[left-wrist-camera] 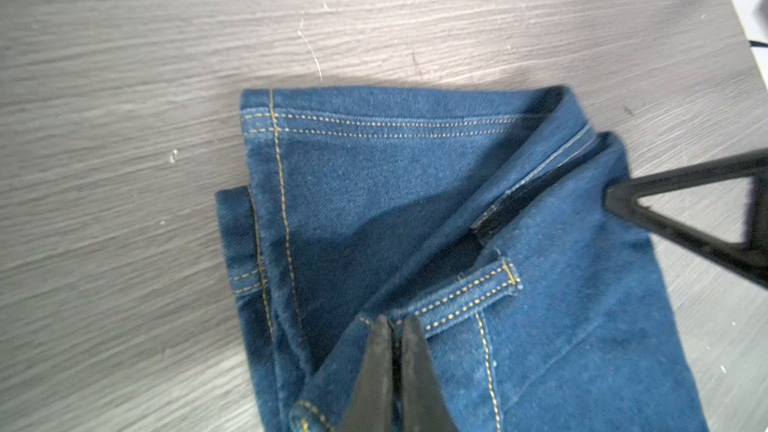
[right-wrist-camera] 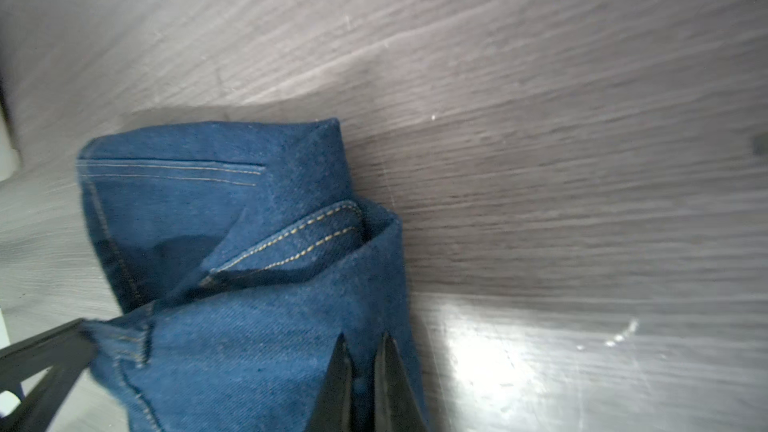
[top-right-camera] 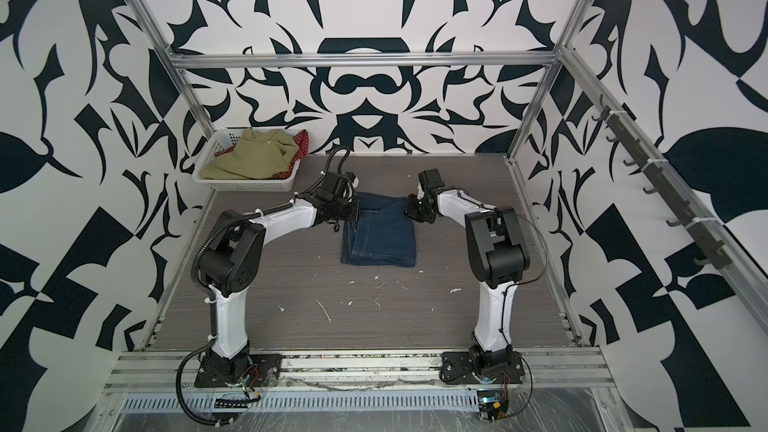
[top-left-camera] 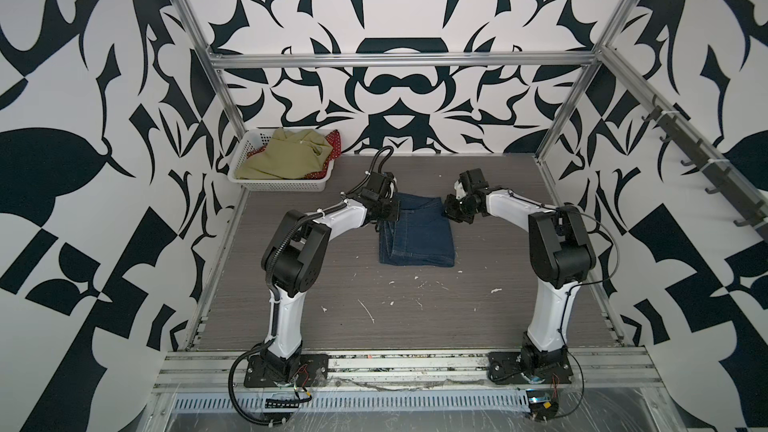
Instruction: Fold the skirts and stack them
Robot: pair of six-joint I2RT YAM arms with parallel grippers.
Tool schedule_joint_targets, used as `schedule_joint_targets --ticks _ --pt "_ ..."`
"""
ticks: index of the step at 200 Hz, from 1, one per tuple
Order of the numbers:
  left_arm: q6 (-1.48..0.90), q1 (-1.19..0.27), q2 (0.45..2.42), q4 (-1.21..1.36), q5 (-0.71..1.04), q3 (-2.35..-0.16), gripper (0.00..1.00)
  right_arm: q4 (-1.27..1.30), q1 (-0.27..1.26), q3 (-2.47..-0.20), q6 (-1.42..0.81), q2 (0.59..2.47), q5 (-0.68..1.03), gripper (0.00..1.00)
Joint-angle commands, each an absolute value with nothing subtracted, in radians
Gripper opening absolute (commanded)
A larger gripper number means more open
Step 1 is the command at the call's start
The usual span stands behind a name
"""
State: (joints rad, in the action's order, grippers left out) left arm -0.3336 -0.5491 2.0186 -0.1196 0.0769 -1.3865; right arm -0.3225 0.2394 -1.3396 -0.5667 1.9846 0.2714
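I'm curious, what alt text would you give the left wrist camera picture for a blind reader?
The shut left gripper pinches an edge of a folded dark blue denim skirt with yellow stitching, lying on a grey wood-grain table. The black right gripper meets the skirt at another edge.

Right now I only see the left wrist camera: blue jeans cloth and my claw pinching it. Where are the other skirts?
Observer: The olive-green skirt lies in the white basket at the table's far left corner.
Operator: Is the spotty red one there too?
Observer: Yes. The red polka-dot skirt peeks out from under the green one, in the same basket.
Operator: What's the black triangle at the edge of my picture?
Observer: That's the right claw, shut on the denim skirt at its far right corner.
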Motion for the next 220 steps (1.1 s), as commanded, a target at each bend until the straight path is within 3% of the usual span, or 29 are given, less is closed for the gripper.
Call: schedule_joint_targets --ticks 1,46,63,92,102,113,132,166,220 --pt "-0.334 -0.518 2.011 -0.132 0.025 -1.368 0.00 -0.353 0.219 -1.348 -0.577 2.000 0.211 0.07" --pt "-0.339 -0.518 2.058 -0.181 0.001 -1.410 0.00 -0.346 0.219 -1.354 -0.575 2.007 0.223 0.16" --pt "-0.345 -0.517 2.039 -0.192 0.001 -1.416 0.25 -0.351 0.219 -1.360 -0.572 1.988 0.236 0.24" --pt "-0.366 -0.519 1.954 -0.206 -0.026 -1.399 0.35 -0.353 0.219 -1.354 -0.545 1.901 0.272 0.40" --pt "-0.372 -0.520 1.914 -0.206 -0.039 -1.385 0.42 -0.347 0.219 -1.334 -0.524 1.858 0.275 0.51" --pt "-0.383 -0.526 1.868 -0.199 -0.055 -1.363 0.41 -0.304 0.213 -1.277 -0.506 1.806 0.288 0.66" --pt "-0.392 -0.546 1.803 -0.184 -0.060 -1.314 0.48 -0.188 0.170 -1.139 -0.529 1.743 0.392 0.75" --pt "-0.397 -0.612 1.773 -0.135 -0.012 -1.213 0.46 -0.088 0.128 -0.990 -0.551 1.737 0.546 0.76" --pt "-0.478 -0.638 1.840 -0.015 0.056 -1.046 0.24 0.033 0.128 -0.900 -0.587 1.773 0.656 0.75"
